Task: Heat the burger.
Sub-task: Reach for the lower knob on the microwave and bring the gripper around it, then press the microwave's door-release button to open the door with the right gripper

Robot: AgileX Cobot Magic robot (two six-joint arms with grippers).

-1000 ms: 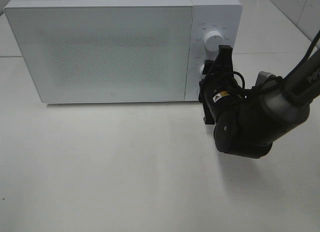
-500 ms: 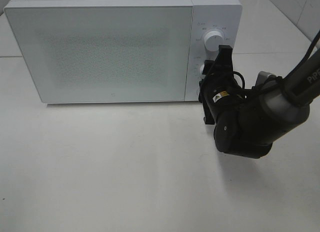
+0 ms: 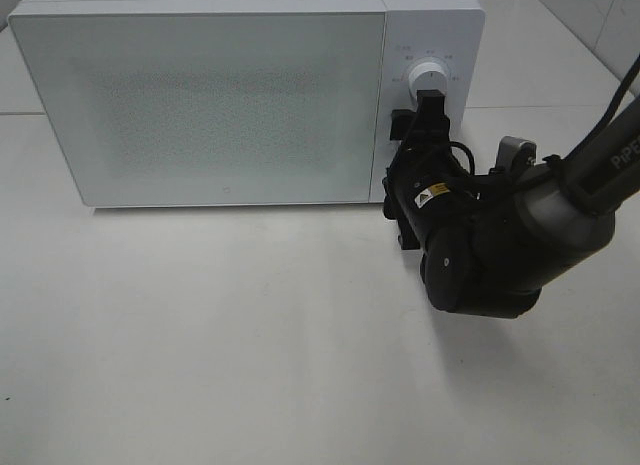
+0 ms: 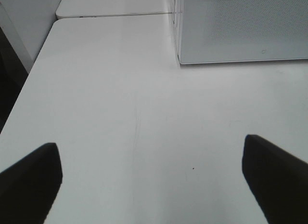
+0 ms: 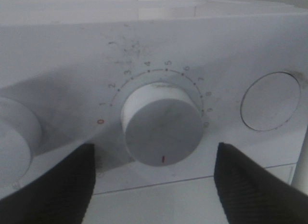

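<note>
Fingers (image 4: 29, 180) of the left gripper (image 4: 154, 166) stand wide apart and hold nothing; under them is only the white table (image 3: 200, 335), and the left wrist view shows a lower corner of the microwave (image 3: 200, 105) further ahead. In the high view this microwave fills the far part of the table, from about 10 o'clock to 1 o'clock, and its frosted door (image 3: 220, 95) is shut. The burger shows in no view, so I cannot tell where it is. On the narrow control panel (image 3: 445, 35) at about 1 o'clock sits the upper knob (image 3: 428, 77). The right arm (image 3: 520, 235) comes in from 3 o'clock, and the right gripper (image 3: 425, 110) points at the panel, just under the upper knob. In the right wrist view its two dark fingers (image 5: 53, 185) are spread, gripping nothing, with the lower knob (image 5: 162, 132) seen between them. A scale of numbers from 0 to 9 goes around this knob, and a red mark is on the knob's face. A round button (image 5: 270, 102) lies beside it on the panel.
</note>
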